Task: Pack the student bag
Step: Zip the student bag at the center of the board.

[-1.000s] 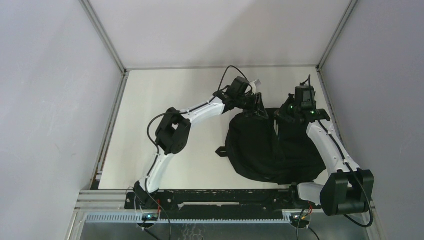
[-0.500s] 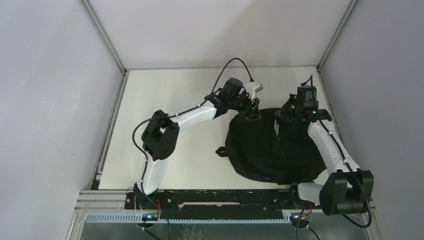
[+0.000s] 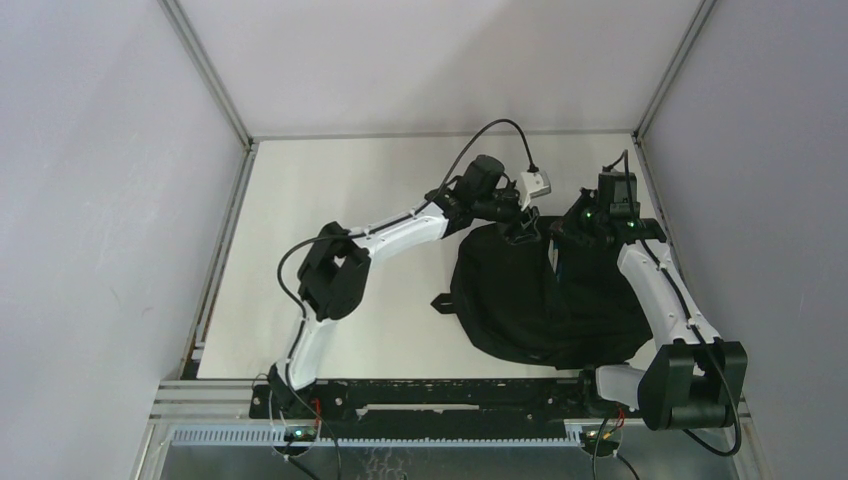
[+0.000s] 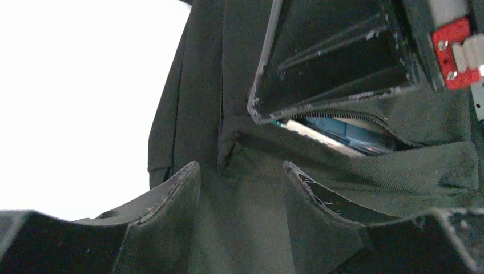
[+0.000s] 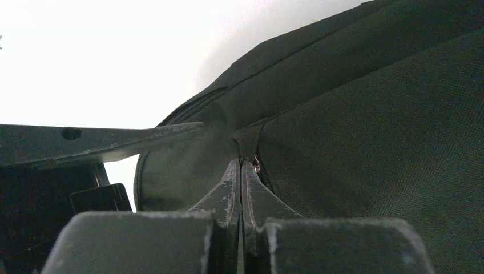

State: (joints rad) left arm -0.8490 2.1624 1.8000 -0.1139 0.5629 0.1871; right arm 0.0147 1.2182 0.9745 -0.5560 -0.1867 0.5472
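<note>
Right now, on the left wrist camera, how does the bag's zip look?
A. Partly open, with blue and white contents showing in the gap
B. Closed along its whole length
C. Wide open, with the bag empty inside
A: in the left wrist view the zip of the student bag gapes only part way, and blue and white contents show through the gap.

Your flat cream-white worktop (image 3: pixel 340 260) is closed in by plain pale grey wall panels (image 3: pixel 100 200) along its left, far and right edges. Slanted silver metal posts (image 3: pixel 205 70) rise from both far corners. Light falls soft and even.
</note>
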